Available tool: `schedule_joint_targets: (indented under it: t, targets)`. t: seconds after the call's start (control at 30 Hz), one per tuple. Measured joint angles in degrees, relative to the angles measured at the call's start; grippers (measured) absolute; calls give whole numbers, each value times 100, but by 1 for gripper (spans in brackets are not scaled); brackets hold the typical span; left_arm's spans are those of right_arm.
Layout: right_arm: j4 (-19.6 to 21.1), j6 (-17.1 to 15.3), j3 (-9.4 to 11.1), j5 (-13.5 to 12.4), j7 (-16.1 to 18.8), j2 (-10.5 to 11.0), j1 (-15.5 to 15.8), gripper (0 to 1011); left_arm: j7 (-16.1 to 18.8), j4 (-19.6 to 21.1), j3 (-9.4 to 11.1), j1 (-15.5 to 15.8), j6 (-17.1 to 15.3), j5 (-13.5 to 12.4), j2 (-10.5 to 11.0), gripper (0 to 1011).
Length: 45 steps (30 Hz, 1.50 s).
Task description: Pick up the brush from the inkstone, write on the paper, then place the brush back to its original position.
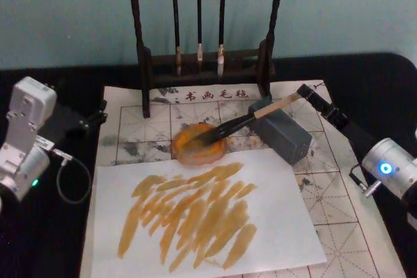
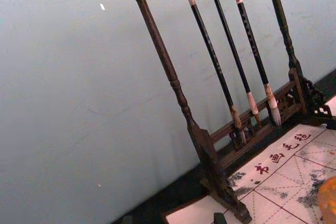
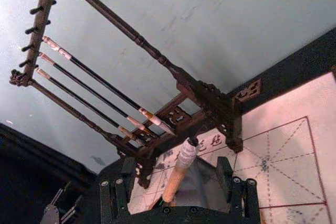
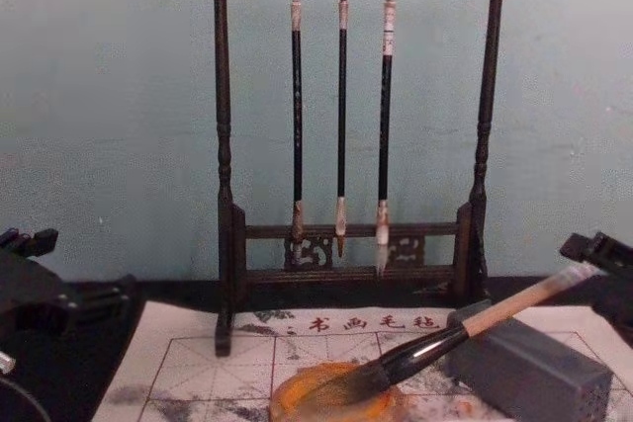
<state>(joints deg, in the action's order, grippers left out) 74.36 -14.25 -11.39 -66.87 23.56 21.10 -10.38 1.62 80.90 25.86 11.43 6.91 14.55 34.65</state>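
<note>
1. The brush (image 1: 246,122) lies tilted: its dark tip sits in the orange inkstone (image 1: 180,146), and its pale handle crosses the top edge of a grey block (image 1: 288,139) just to the robot's right of the dish.
2. The right gripper (image 1: 303,92) is at the brush's white-wrapped upper end. In the right wrist view its 2 fingers stand apart on either side of the handle, with a gap on each side, so they are not clamped on it.
3. The left gripper (image 1: 94,118) rests over the dark table (image 1: 365,83) at the left edge of the gridded paper (image 1: 135,123), well apart from the brush. Its fingers stand wide apart.
4. The inkstone and the grey block both stand on the gridded paper, below its row of red characters.
5. A plain white sheet (image 1: 287,226) with many amber strokes lies over the near part of the gridded paper, and its far edge is touching or just beside the inkstone.
6. Behind, a dark wooden brush stand (image 4: 223,145) holds 3 thin brushes (image 4: 341,116) hanging upright.
</note>
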Motion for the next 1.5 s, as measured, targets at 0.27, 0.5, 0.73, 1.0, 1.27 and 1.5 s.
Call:
schedule_joint_targets:
  t: [0.27, 0.5, 0.73, 1.0, 1.27, 1.5]
  targets:
    - [-290, 59, -160, -86, 80, -74, -210, 1000, 0, 0, 0, 0, 0, 0, 0, 1001]
    - [-553, 175, -299, -146, 141, -124, -396, 1000, 0, 0, 0, 0, 0, 0, 0, 1001]
    - [-712, 274, -407, -203, 204, -141, -509, 1000, 0, 0, 0, 0, 0, 0, 0, 1001]
    - [-803, 340, -517, -275, 238, -136, -578, 1000, 0, 0, 0, 0, 0, 0, 0, 1001]
    - [-825, 408, -618, -354, 229, -101, -604, 1000, 0, 0, 0, 0, 0, 0, 0, 1001]
    - [-822, 444, -685, -454, 216, -60, -615, 1000, 0, 0, 0, 0, 0, 0, 0, 1001]
